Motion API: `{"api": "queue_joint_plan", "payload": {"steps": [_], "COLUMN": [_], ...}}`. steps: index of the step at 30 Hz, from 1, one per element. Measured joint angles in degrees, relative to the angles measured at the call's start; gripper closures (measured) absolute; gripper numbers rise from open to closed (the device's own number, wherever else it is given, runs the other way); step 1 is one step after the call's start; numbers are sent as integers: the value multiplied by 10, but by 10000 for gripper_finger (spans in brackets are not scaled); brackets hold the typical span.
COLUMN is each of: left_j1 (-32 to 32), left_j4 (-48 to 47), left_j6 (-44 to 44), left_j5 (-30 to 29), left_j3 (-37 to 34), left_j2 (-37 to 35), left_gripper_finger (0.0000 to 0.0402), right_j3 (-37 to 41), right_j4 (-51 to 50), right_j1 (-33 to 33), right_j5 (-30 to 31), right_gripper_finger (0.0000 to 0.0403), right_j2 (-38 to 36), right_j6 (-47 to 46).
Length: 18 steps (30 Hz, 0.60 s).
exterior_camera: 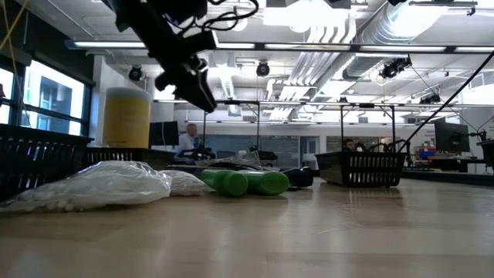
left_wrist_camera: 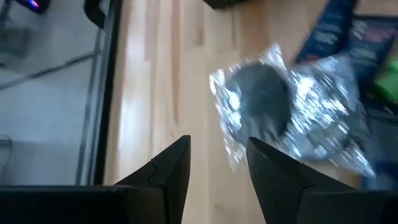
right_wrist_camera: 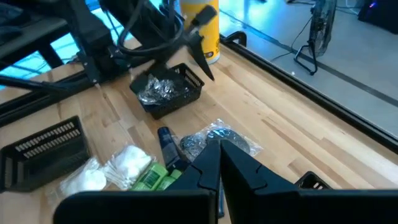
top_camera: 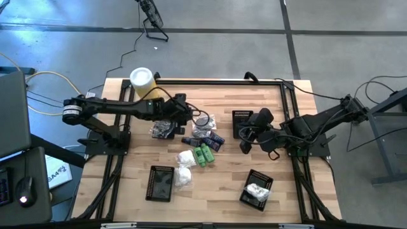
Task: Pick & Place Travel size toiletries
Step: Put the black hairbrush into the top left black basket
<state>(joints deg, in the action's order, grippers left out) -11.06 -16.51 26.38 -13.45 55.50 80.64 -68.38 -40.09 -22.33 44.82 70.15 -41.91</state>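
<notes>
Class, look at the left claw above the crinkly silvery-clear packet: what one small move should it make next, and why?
Probably move toward the front, over the dark blue tubes. The left claw hangs open above the wooden table, the packet lies loose just ahead of its fingertips, and nothing is held. The right claw waits shut near the pile.

Pale striped-wood counter (top_camera: 222,191); black mesh rectangular baskets (top_camera: 160,183); tall yellow canister with white lid (top_camera: 142,81) at eleven o'clock; small green plastic bottles (top_camera: 204,154); dark blue tubes (top_camera: 213,140); silvery-clear crinkled packets (left_wrist_camera: 286,109); white packets (top_camera: 186,158).
</notes>
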Motion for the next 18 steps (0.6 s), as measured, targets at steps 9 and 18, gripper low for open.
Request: {"api": "queue_joint_plan", "payload": {"steps": [9, 18], "left_j1": [-4, 39], "left_j4": [10, -34], "left_j6": [36, 131], "left_j5": [75, 44], "left_j3": [0, 0], "left_j2": [55, 91], "left_gripper_finger": [249, 249], "right_j3": [0, 0], "right_j4": [-1, 0], "right_j1": [-2, 4], "right_j5": [0, 2], "right_gripper_finger": [398, 398], "right_j2": [0, 0], "right_j6": [-32, -31]}}
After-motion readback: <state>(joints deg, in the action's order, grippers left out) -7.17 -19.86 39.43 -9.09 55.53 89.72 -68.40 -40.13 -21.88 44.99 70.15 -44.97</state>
